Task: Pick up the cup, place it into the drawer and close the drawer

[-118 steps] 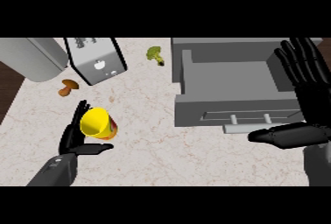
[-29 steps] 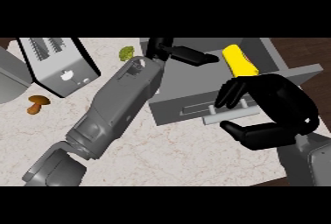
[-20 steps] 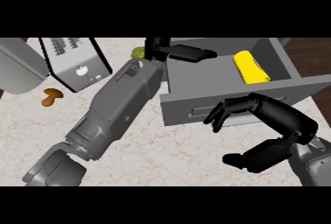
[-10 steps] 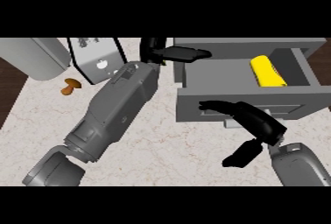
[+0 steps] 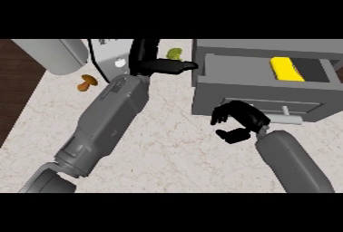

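The yellow cup [image 5: 286,69] lies on its side inside the open grey drawer [image 5: 254,102] at the upper right. My right hand [image 5: 237,120] hangs just in front of the drawer's front panel, fingers curled and holding nothing, left of the small handle [image 5: 289,119]. My left arm stretches far up the counter. Its hand [image 5: 149,61] stands open beside the drawer's left wall, with the thumb pointing at that wall.
A white toaster-like appliance [image 5: 107,58] and a grey cylinder [image 5: 57,54] stand at the back left. A brown mushroom [image 5: 85,82] lies near them and a green item [image 5: 175,53] sits behind my left hand. The counter's left edge meets dark wood [image 5: 13,90].
My left hand let the cup go into the drawer. My right hand drew back and came down in front of the front panel, fingers curling. The left hand has drawn back left, out of the drawer.
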Robot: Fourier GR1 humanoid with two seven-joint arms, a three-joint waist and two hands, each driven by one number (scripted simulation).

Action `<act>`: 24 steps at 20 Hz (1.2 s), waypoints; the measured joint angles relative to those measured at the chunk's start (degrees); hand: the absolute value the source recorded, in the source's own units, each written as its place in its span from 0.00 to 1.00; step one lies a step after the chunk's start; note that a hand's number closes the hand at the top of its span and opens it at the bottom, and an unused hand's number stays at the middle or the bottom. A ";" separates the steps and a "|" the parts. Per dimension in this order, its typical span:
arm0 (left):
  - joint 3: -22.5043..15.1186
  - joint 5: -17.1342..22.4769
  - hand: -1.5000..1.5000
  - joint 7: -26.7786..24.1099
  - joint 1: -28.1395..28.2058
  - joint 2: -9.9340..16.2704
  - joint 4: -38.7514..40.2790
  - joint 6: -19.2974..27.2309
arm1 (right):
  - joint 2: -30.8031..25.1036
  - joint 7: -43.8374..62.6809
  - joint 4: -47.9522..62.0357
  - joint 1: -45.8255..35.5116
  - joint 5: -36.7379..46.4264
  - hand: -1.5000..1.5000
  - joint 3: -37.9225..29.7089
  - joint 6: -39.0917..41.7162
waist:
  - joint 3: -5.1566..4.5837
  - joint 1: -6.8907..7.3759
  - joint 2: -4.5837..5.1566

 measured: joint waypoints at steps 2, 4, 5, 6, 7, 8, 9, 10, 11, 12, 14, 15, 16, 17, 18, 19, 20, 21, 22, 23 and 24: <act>-0.14 0.13 0.00 0.37 1.96 0.78 -1.86 -0.78 | 0.19 -3.81 5.15 -2.66 0.37 1.00 -1.59 -2.14 | -0.05 0.95 -0.13; -0.30 0.17 0.00 0.78 3.32 1.66 -3.44 -1.62 | 0.33 -6.68 10.36 -5.71 -0.03 1.00 -3.78 -3.65 | 0.09 1.84 0.11; -0.36 0.21 0.00 1.05 4.07 2.46 -4.27 -2.33 | 0.14 -8.22 12.62 -6.87 -0.16 1.00 -4.72 -4.41 | 0.18 2.40 0.23; -0.25 0.44 0.00 1.53 4.73 3.29 -5.03 -3.06 | -0.18 -9.21 14.63 -8.45 -0.51 1.00 -6.02 -5.11 | 0.23 2.71 0.33; -0.27 0.62 0.00 2.02 5.29 3.80 -5.76 -3.76 | -0.57 -9.83 16.48 -10.08 -1.06 1.00 -7.50 -5.69 | 0.27 3.17 0.46; -0.37 0.67 0.00 2.30 6.13 4.26 -6.58 -4.13 | -1.11 -10.67 18.31 -11.69 -1.60 1.00 -8.82 -5.90 | 0.29 3.47 0.49; -0.51 0.77 0.00 2.51 6.87 4.46 -7.23 -4.65 | -1.59 -11.20 20.06 -13.31 -2.12 1.00 -10.13 -6.23 | 0.35 3.88 0.68; -0.50 0.80 0.00 2.77 7.21 5.03 -7.73 -5.09 | -2.07 -11.64 21.65 -15.14 -2.48 1.00 -11.27 -6.63 | 0.37 4.09 0.84; -0.56 0.82 0.00 2.93 7.60 5.40 -8.25 -5.54 | -2.28 -12.43 22.75 -15.64 -3.04 1.00 -11.99 -6.33 | 0.40 4.36 0.93; -0.72 0.84 0.00 2.97 8.25 5.40 -8.70 -5.86 | -2.28 -13.17 23.53 -15.76 -3.42 1.00 -12.38 -6.04 | 0.42 4.42 0.92; -0.79 0.90 0.00 3.38 8.97 6.36 -9.48 -6.76 | -2.43 -13.97 24.57 -16.10 -4.32 1.00 -13.21 -5.11 | 0.45 4.71 0.90; -0.83 0.93 0.00 3.50 9.20 6.44 -9.77 -6.94 | -2.49 -14.27 24.86 -16.24 -4.79 1.00 -13.60 -4.64 | 0.47 4.81 0.93; -1.07 0.79 0.00 3.49 9.78 6.65 -10.15 -7.27 | -2.66 -14.52 25.14 -16.31 -5.40 1.00 -14.03 -3.77 | 0.53 5.01 0.91; -1.03 0.84 0.00 3.67 9.95 7.11 -10.46 -7.66 | -2.84 -14.61 25.37 -16.50 -5.93 1.00 -14.31 -2.71 | 0.59 5.10 0.94; -1.12 0.84 0.00 3.63 10.51 7.39 -10.75 -8.13 | -2.99 -14.87 25.45 -16.44 -6.39 1.00 -14.61 -2.09 | 0.60 5.26 0.95; -1.21 0.82 0.00 3.64 10.83 7.72 -11.00 -8.63 | -3.06 -14.80 25.45 -16.41 -6.88 1.00 -14.95 -1.56 | 0.61 5.38 0.98; -1.30 0.82 0.00 3.68 11.20 8.03 -11.35 -9.08 | -3.19 -14.70 25.46 -16.33 -7.45 1.00 -15.32 -0.88 | 0.64 5.57 0.95; -1.31 0.88 0.00 3.77 11.32 8.13 -11.59 -9.34 | -3.35 -14.72 25.31 -16.23 -7.92 1.00 -15.56 -0.18 | 0.66 5.71 1.01; -1.40 0.92 0.00 4.00 11.33 8.11 -11.84 -9.55 | -3.55 -14.75 25.19 -16.21 -8.36 1.00 -15.72 0.72 | 0.72 5.80 1.09; -1.56 0.92 0.00 4.10 11.68 8.14 -12.04 -9.87 | -3.74 -14.72 24.99 -16.02 -8.78 1.00 -15.94 1.30 | 0.73 5.99 1.11; -1.63 0.92 0.00 4.12 12.01 8.25 -12.26 -10.11 | -4.02 -14.85 24.77 -15.81 -9.20 1.00 -16.10 2.10 | 0.78 6.21 1.15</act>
